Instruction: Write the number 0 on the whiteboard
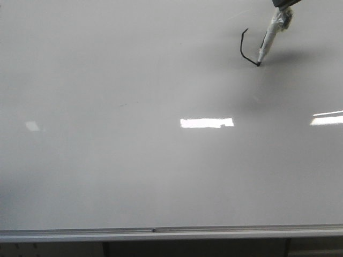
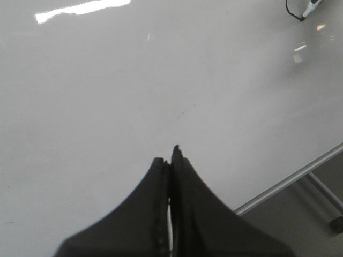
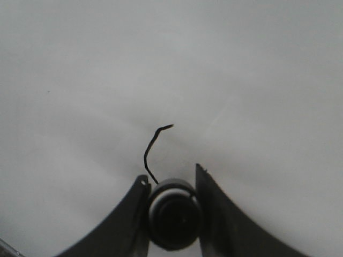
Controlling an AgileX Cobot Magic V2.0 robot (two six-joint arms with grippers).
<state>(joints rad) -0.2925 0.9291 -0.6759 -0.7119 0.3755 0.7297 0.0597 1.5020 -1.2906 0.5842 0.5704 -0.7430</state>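
Marker (image 1: 268,40) tip touches whiteboard (image 1: 134,171) far right, at stroke (image 1: 244,48) end.

whiteboard (image 1: 134,160): glossy pale grey-white, bright white reflections
rail (image 1: 171,232): silver, along the whiteboard's lower edge
stroke (image 1: 244,48): thin black line
marker (image 1: 269,37): white-grey barrel, black tip
left fingers (image 2: 185,214): black
right fingers (image 3: 220,214): black

Dim, soft light; white glare bars on whiteboard (image 1: 107,176); wrist views blurry.
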